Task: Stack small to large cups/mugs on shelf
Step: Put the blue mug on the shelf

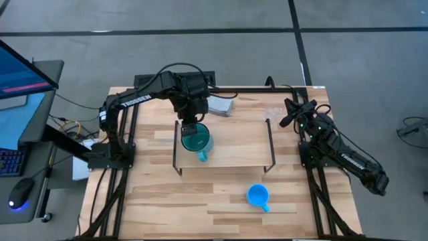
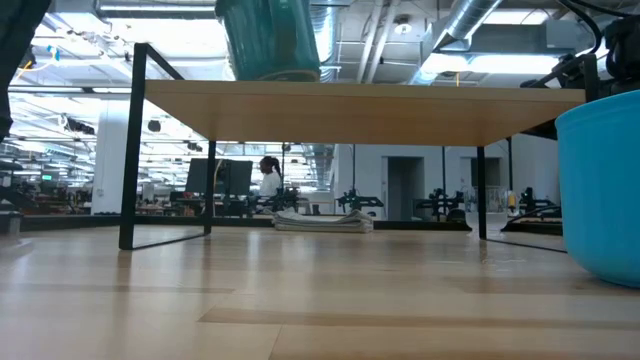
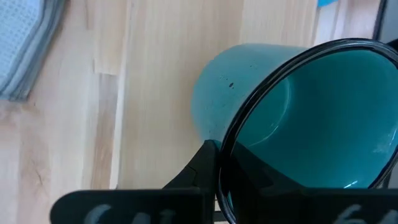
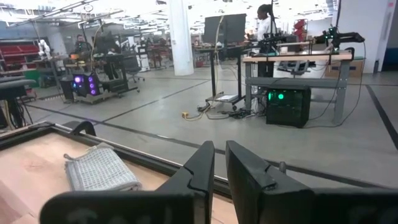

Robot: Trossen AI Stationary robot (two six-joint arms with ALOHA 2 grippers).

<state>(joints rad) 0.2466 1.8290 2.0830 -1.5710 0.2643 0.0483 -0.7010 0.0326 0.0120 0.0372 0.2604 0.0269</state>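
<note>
Light-wood tabletop (image 1: 167, 201) carries the shelf (image 1: 234, 144) at its middle. Reaching in from the far left corner, the left arm bends down over the shelf's left end, its left gripper (image 1: 190, 128) clamped on the rim of the teal mug (image 1: 197, 141), which is held tilted just above the shelf with one finger inside. Nearer the front, the blue mug (image 1: 257, 195) sits on the tabletop. At the right edge the right gripper (image 4: 219, 163) rests folded back, fingers nearly together, empty.

A mug (image 1: 196, 140) is held just over the shelf's (image 1: 241, 144) left part, in my left gripper (image 1: 190, 127). Another mug (image 1: 257, 195) sits on the table (image 1: 167, 201) before the shelf.
</note>
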